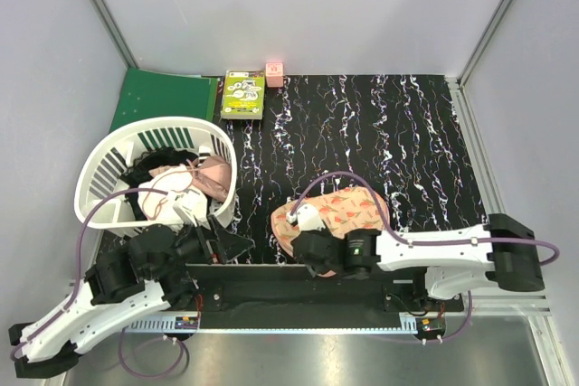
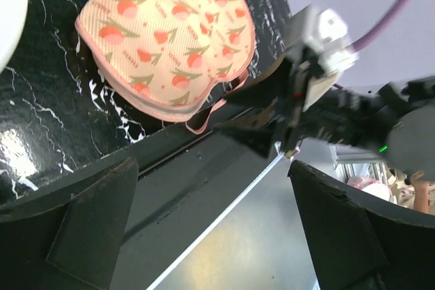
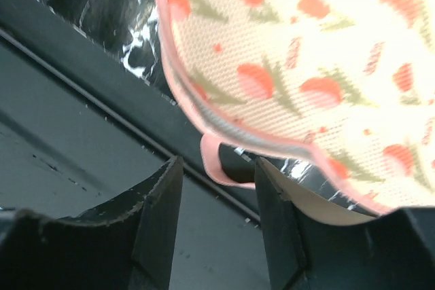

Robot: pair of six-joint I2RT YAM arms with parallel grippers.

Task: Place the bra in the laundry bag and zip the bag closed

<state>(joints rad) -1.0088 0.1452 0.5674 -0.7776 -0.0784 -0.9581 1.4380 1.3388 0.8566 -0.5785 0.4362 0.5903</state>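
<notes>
Presently one bra, one laundry bag, one basket.

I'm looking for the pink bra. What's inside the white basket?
The salmon-pink bra lies on top inside the white slatted basket, next to black clothes and white clothes. Anything underneath that pile is covered, so it can't be seen.

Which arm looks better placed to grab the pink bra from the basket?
Left. The left gripper, open, sits beside the basket holding the bra, while the right gripper is at the laundry bag, straddling its loop.
</notes>
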